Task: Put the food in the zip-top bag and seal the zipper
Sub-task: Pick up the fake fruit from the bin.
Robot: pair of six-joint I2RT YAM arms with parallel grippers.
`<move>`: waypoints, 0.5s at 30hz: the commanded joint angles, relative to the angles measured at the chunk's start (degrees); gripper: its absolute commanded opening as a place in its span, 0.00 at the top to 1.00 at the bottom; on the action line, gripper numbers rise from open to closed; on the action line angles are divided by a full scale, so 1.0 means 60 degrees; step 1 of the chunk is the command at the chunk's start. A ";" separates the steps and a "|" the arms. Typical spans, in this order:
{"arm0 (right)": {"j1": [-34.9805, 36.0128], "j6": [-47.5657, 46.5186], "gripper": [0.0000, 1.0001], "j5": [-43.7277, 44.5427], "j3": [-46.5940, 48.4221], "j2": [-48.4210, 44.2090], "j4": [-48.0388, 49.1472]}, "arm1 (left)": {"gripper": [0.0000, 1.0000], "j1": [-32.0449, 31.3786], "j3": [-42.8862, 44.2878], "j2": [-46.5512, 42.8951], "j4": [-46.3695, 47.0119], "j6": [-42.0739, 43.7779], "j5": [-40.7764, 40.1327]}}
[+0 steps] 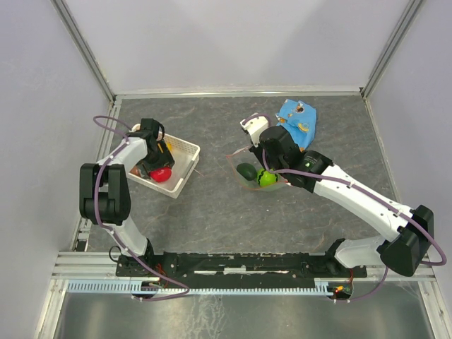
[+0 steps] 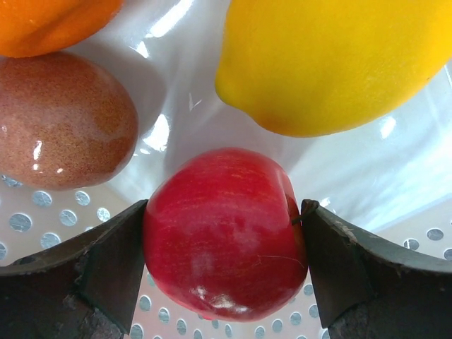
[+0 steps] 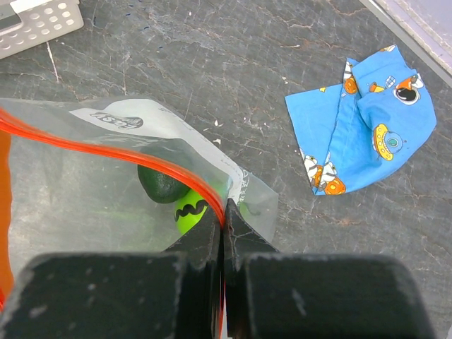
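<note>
My left gripper [image 1: 157, 166] is down in the white lattice basket [image 1: 185, 150]. In the left wrist view its jaws [image 2: 224, 208] press both sides of a red-pink fruit [image 2: 222, 233] that rests on the basket floor. A yellow fruit [image 2: 332, 63], a peach-brown one [image 2: 60, 120] and an orange one [image 2: 49, 21] lie beside it. My right gripper [image 3: 224, 212] is shut on the red-orange zipper [image 3: 106, 152] and holds the clear zip-top bag [image 1: 244, 164] open at its mouth. Inside the bag lie the green zigzag fruit [image 3: 189, 212] and a dark green one [image 3: 162, 185].
The blue printed cloth [image 1: 298, 121] lies crumpled behind the right arm, and it also shows in the right wrist view [image 3: 367, 120]. The basket's corner [image 3: 35, 25] is at the top left there. The dark table [image 1: 212, 226] has walls on three sides.
</note>
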 commanded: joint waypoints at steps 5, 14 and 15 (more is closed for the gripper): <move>-0.0038 0.0333 0.97 -0.0147 0.0602 0.0022 0.0038 | 0.35 -0.0125 -0.0622 -0.1511 0.0705 0.0134 0.0422; -0.0037 0.0990 0.98 0.0184 0.1109 0.0336 -0.0562 | 0.39 -0.0768 -0.1491 -0.3965 0.1787 -0.0136 0.0704; -0.0030 0.1106 0.98 0.0239 0.1162 0.0357 -0.0630 | 0.40 -0.0890 -0.1617 -0.4270 0.2008 -0.0155 0.0749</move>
